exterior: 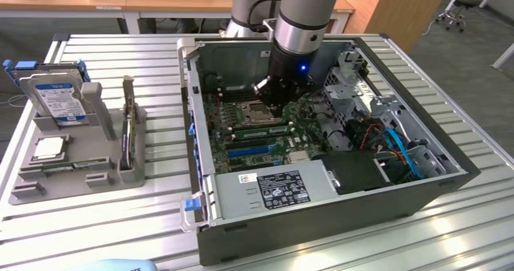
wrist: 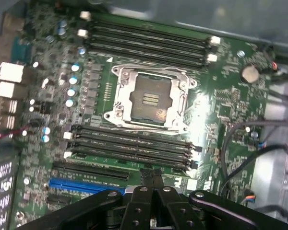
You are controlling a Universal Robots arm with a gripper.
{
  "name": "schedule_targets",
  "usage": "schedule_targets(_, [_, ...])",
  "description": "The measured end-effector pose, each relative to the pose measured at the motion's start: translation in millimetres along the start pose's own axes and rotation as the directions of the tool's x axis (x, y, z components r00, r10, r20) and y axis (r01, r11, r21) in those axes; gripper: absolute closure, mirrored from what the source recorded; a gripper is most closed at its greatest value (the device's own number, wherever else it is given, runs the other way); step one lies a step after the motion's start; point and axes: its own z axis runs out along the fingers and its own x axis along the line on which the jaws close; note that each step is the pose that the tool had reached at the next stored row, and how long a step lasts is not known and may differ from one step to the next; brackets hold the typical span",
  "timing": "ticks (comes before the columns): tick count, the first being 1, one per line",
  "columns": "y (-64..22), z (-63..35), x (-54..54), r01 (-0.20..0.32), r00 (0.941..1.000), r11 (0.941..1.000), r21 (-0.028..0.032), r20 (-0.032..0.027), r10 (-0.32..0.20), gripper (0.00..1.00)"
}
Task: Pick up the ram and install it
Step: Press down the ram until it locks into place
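Now pincer shut, empty, over motherboard mid-frame; ram lower left on tabletop, not yet installed.

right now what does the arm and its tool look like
The arm is a grey tube with a shiny silver wrist section and a thin black cable running along it. Below that sits a black housing with a small blue light. The tool is matte black, with linkage bars joined by round pivot bolts and two narrow dark fingers.
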Motion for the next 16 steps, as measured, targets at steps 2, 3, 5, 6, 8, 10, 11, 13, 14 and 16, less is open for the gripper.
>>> schedule_targets(2, [0.0, 0.1, 0.0, -0.036, 0.9994, 0.9994, 0.0008, 0.0016, 0.036, 0.90])
schedule_targets(3, [0.0, 0.2, 0.0, -0.054, 0.9985, 0.9985, 0.0012, 0.0025, 0.054, 0.90])
schedule_targets(5, [0.0, 0.3, 0.0, -0.090, 0.9960, 0.9960, 0.0019, 0.0041, 0.090, 0.90])
schedule_targets(6, [0.0, 0.3, 0.0, -0.100, 0.9950, 0.9950, 0.0021, 0.0046, 0.100, 0.90])
schedule_targets(8, [0.0, 0.3, 0.0, -0.103, 0.9947, 0.9947, 0.0022, 0.0048, 0.102, 0.90])
schedule_targets(10, [0.0, 0.3, 0.0, -0.103, 0.9947, 0.9947, 0.0022, 0.0048, 0.103, 0.90])
schedule_targets(11, [0.0, 0.3, 0.0, -0.103, 0.9947, 0.9947, 0.0022, 0.0048, 0.103, 0.90])
schedule_targets(13, [0.0, 0.3, 0.0, -0.103, 0.9947, 0.9947, 0.0022, 0.0047, 0.103, 0.90])
schedule_targets(14, [0.0, 0.3, 0.0, -0.103, 0.9947, 0.9947, 0.0022, 0.0047, 0.103, 0.90])
schedule_targets(16, [0.0, 0.3, 0.1, -0.103, 0.9946, 0.9946, 0.0022, 0.0038, 0.103, 0.90])
